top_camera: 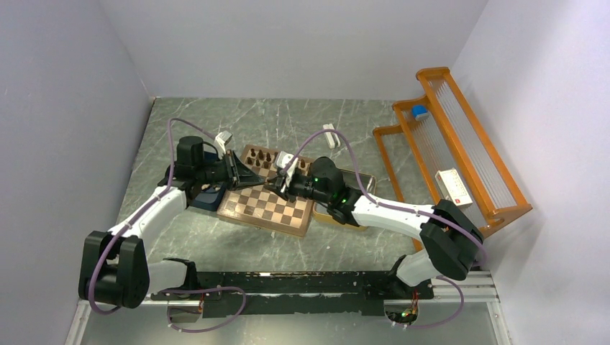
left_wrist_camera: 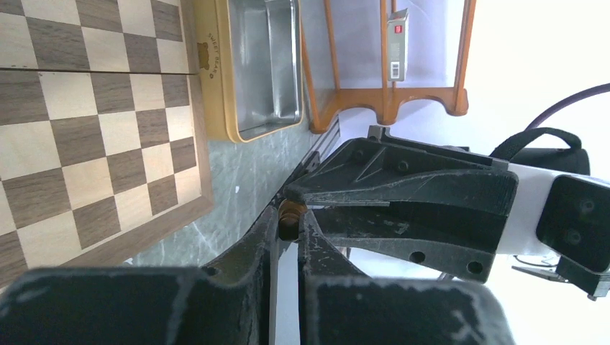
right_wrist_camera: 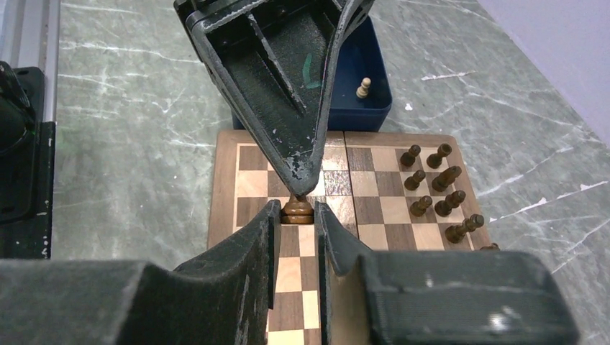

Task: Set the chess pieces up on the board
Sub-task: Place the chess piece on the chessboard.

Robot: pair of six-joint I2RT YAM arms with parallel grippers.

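Board point(top_camera: 267, 208): near rows bare. Above its middle, both grippers meet on one dark chess piece point(right_wrist_camera: 298, 209). Right gripper point(right_wrist_camera: 296, 215) is letting go of its lower part; left gripper point(left_wrist_camera: 290, 224) is pinched onto its top end. Farther on, standing pieces point(right_wrist_camera: 431, 183) cluster on the far rows. Left of the board, a blue box point(right_wrist_camera: 374, 108) holds one pale piece point(right_wrist_camera: 365, 88).
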